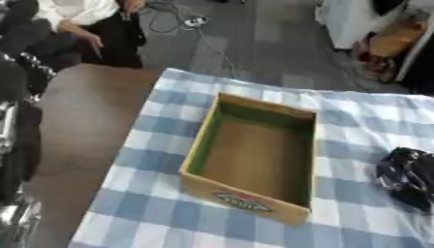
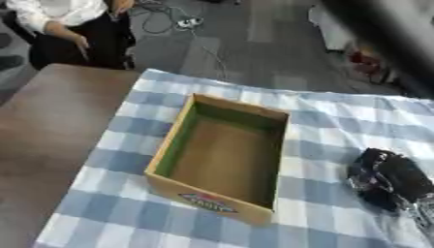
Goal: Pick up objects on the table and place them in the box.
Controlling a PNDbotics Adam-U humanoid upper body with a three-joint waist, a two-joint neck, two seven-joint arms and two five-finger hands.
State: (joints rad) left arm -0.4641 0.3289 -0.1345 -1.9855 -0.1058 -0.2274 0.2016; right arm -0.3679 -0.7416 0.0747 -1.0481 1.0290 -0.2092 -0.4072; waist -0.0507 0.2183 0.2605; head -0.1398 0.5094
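Box (open-topped) holds nothing visible.

A lab or office: grey carpet tiles, floor cables, checked tablecloth.

A brown desk carries a blue-and-white checked cloth that covers its middle and right part, leaving the brown top bare along the left edge. On the cloth, near its middle, stands an open cardboard box with a greenish inner wall on its left side and a coloured label on the wall facing the near edge. Toward the right edge, well apart from the box, a shiny black robot hand is low over the cloth.
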